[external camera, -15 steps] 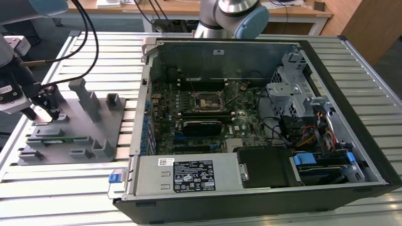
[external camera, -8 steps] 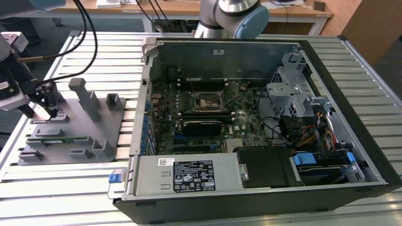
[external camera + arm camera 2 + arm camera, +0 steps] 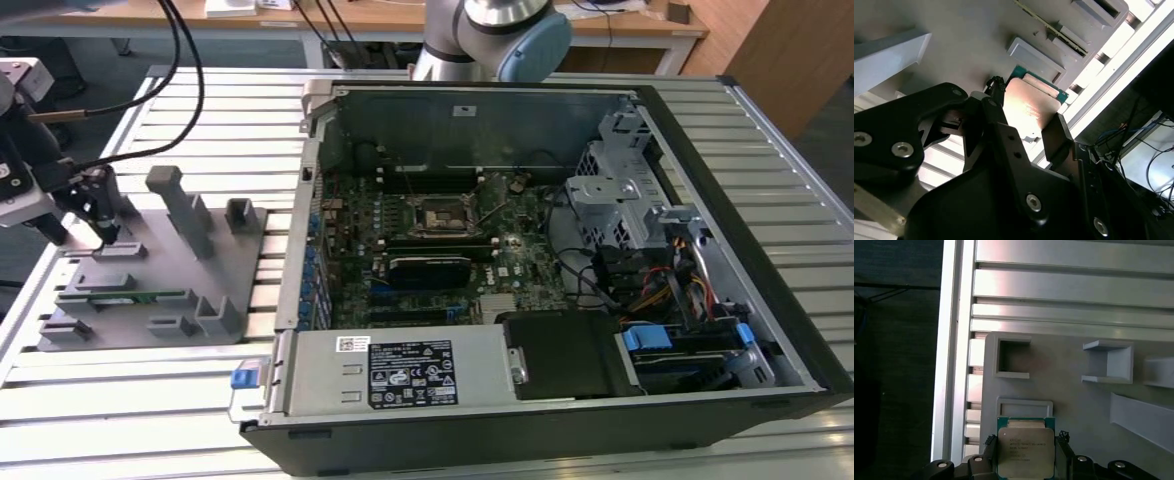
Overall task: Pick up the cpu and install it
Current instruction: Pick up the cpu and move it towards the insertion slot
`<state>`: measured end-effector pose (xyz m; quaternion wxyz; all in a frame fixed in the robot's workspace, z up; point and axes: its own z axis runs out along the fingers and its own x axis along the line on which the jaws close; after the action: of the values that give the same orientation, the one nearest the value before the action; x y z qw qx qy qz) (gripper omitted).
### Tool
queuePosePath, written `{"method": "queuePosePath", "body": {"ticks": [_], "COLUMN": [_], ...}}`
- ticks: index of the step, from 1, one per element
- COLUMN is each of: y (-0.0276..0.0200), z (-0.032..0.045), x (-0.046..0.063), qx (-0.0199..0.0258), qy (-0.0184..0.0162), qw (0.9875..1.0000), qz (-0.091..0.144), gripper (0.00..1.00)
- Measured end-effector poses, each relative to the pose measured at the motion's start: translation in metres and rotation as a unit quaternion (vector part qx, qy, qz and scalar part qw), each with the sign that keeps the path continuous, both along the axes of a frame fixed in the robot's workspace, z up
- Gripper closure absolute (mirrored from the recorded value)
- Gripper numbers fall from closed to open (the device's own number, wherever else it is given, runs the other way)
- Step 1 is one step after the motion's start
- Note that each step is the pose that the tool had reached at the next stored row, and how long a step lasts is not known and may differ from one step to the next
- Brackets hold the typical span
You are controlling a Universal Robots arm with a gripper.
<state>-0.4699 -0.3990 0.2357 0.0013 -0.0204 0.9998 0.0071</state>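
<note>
The cpu [image 3: 1026,452] is a small square chip with a pale metal top and a green rim, also seen in the second wrist view [image 3: 1028,107]. My gripper [image 3: 1025,440] is shut on it, one black finger [image 3: 995,102] against each side edge. It hangs just over the grey plastic fixture [image 3: 160,290] at the exterior view's left, by a low rimmed pocket [image 3: 1024,405]. In the exterior view the gripper [image 3: 107,238] reaches down at the fixture's left end. The motherboard's socket [image 3: 441,215] sits in the open computer case [image 3: 561,250].
The fixture carries upright posts [image 3: 180,205], small open boxes [image 3: 1013,357] and a thin green memory stick [image 3: 127,296]. Ribbed aluminium table slats [image 3: 1074,285] surround it, with the table edge [image 3: 949,340] close beside it. Cables [image 3: 180,60] hang above the arm.
</note>
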Motion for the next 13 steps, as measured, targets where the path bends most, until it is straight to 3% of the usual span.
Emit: {"method": "queuePosePath", "body": {"ticks": [13], "y": [0.0016], "z": [0.0138], "x": [0.000], "qx": [0.0000], "qy": [-0.0010], "qw": [1.0000], "qz": [0.000], "gripper": [0.46]}}
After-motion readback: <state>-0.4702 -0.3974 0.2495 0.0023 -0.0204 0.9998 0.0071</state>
